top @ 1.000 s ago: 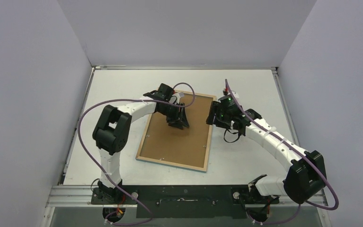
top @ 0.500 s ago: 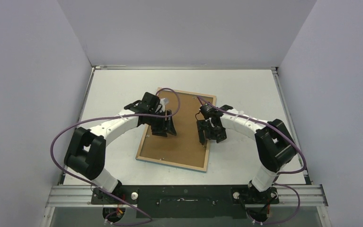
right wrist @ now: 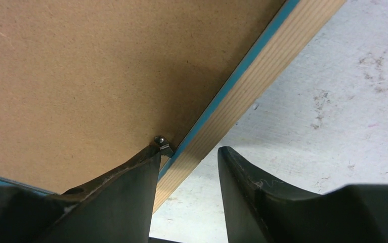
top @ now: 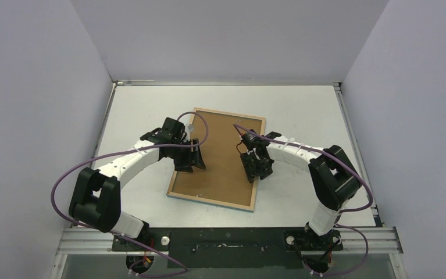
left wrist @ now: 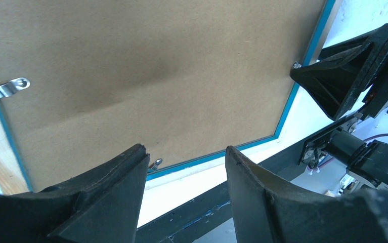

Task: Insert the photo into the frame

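The frame (top: 211, 201) lies face down in the middle of the table (top: 302, 110), its long sides running far to near. The left jaws are open at its left side. The right jaws are open over its right edge, right by a little clip (right wrist: 162, 145). I cannot see the photo.

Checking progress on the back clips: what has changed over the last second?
The left gripper slid from the middle of the backing board toward the left edge of the frame. The right gripper came down onto the frame's right edge, one fingertip at a metal clip. Neither took hold of anything; both stand open. Frame and board lie as before.
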Tool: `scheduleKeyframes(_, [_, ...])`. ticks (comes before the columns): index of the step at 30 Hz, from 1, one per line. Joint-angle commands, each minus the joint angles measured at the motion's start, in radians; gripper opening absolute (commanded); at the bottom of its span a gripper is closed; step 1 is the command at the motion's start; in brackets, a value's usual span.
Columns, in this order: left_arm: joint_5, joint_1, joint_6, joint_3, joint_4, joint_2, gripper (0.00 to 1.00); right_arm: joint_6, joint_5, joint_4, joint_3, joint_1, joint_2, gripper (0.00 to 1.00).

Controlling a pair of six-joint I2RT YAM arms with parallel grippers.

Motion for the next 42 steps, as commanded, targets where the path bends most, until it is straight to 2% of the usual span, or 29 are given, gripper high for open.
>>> scheduleKeyframes(1, [-0.010, 0.055, 0.046, 0.029, -0.036, -0.037, 0.56, -0.068, -0.024, -0.012, 0.019, 0.003, 0.022, 0.45])
scheduleKeyframes(14, [0.031, 0.084, 0.057, 0.022, -0.016, -0.010, 0.56, -0.067, -0.024, 0.019, 0.015, 0.003, 0.061, 0.13])
scheduleKeyframes(23, [0.031, 0.093, 0.056, 0.013, -0.010, -0.013, 0.56, -0.062, -0.042, 0.082, 0.009, 0.003, 0.015, 0.00])
scheduleKeyframes(24, [0.031, 0.093, 0.055, 0.011, -0.009, -0.014, 0.56, -0.061, -0.051, 0.085, 0.011, 0.002, 0.013, 0.01])
scheduleKeyframes(25, [0.030, 0.093, 0.054, 0.010, -0.008, -0.015, 0.56, -0.058, -0.055, 0.081, 0.016, 0.002, 0.013, 0.07])
scheduleKeyframes(26, [0.030, 0.094, 0.053, 0.007, -0.009, -0.017, 0.56, -0.045, -0.049, 0.071, 0.024, 0.002, 0.013, 0.18])
scheduleKeyframes(28, [0.027, 0.096, 0.052, 0.007, -0.011, -0.024, 0.56, -0.024, -0.037, 0.062, 0.031, -0.001, -0.004, 0.47])
scheduleKeyframes(29, [0.024, 0.098, 0.050, 0.003, -0.012, -0.033, 0.56, -0.002, -0.025, 0.065, 0.029, -0.006, -0.024, 0.56])
scheduleKeyframes(31, [0.012, 0.101, 0.042, -0.003, -0.011, -0.054, 0.57, 0.036, -0.021, 0.086, 0.022, -0.031, -0.062, 0.66])
scheduleKeyframes(37, [-0.036, 0.110, 0.032, -0.024, -0.021, -0.105, 0.58, 0.157, 0.013, 0.128, 0.045, -0.132, -0.073, 0.68])
scheduleKeyframes(39, [-0.047, 0.110, 0.025, -0.032, -0.018, -0.117, 0.58, 0.186, 0.065, 0.113, 0.088, -0.141, -0.019, 0.64])
scheduleKeyframes(42, [-0.052, 0.111, 0.015, -0.045, -0.015, -0.130, 0.59, 0.225, 0.137, 0.068, 0.164, -0.142, 0.075, 0.54])
